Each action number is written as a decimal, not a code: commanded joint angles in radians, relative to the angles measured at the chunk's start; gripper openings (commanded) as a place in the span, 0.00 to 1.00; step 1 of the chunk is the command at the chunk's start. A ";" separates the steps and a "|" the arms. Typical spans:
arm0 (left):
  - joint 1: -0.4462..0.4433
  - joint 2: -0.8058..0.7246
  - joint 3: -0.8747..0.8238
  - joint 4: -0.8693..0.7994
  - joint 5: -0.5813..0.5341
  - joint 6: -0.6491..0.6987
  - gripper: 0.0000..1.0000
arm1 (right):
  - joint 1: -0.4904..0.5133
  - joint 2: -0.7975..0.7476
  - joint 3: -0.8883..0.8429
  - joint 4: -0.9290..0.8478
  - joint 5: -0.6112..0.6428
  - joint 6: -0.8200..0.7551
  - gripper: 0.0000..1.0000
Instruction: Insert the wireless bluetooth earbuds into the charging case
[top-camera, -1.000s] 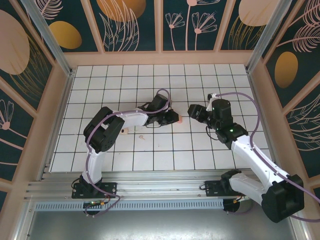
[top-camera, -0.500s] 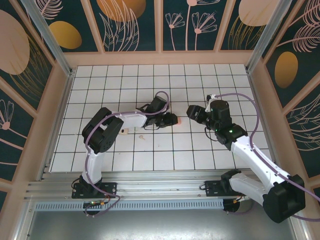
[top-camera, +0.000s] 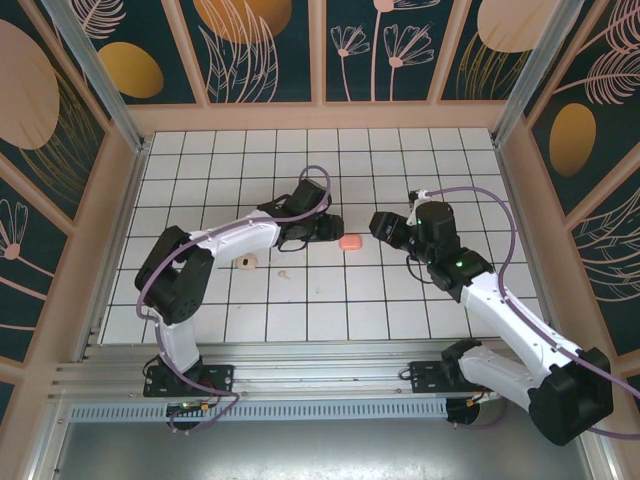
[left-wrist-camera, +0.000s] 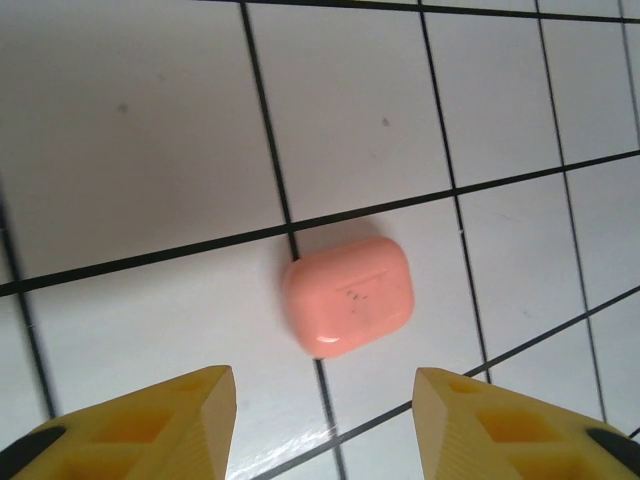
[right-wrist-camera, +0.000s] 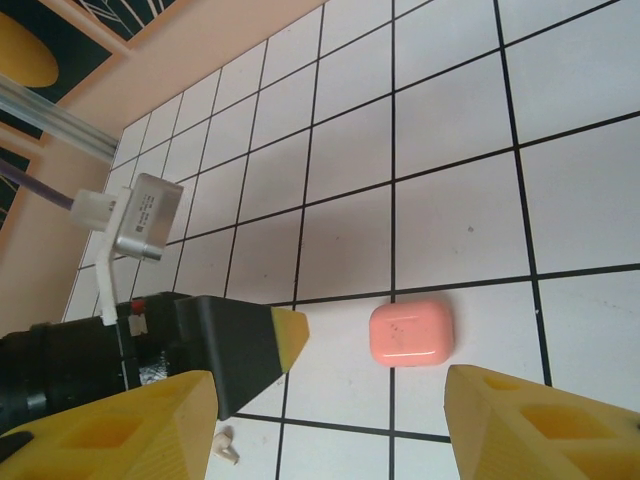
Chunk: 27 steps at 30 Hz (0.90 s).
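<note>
Charging case (left-wrist-camera: 348, 295) lies free on the tiles (left-wrist-camera: 140, 130). Left gripper (left-wrist-camera: 322, 380) jaws wide, just short of it. Right gripper (right-wrist-camera: 328, 376) jaws wide too, nearby.

Salmon-pink charging case (left-wrist-camera: 348, 308), white black-gridded table (left-wrist-camera: 150, 130)

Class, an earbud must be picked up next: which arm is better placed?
Left, probably. The earbuds lie on the same side of the charging case as the left hand; the right hand sits across it.
</note>
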 joint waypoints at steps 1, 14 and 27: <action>0.027 -0.061 -0.013 -0.173 -0.093 0.078 0.50 | 0.024 0.002 0.038 -0.006 0.051 -0.003 0.62; 0.169 -0.270 -0.175 -0.430 -0.302 0.151 0.60 | 0.063 0.023 0.059 -0.003 0.076 -0.013 0.62; 0.221 -0.259 -0.250 -0.439 -0.271 0.194 0.68 | 0.119 0.008 0.057 -0.020 0.110 -0.018 0.62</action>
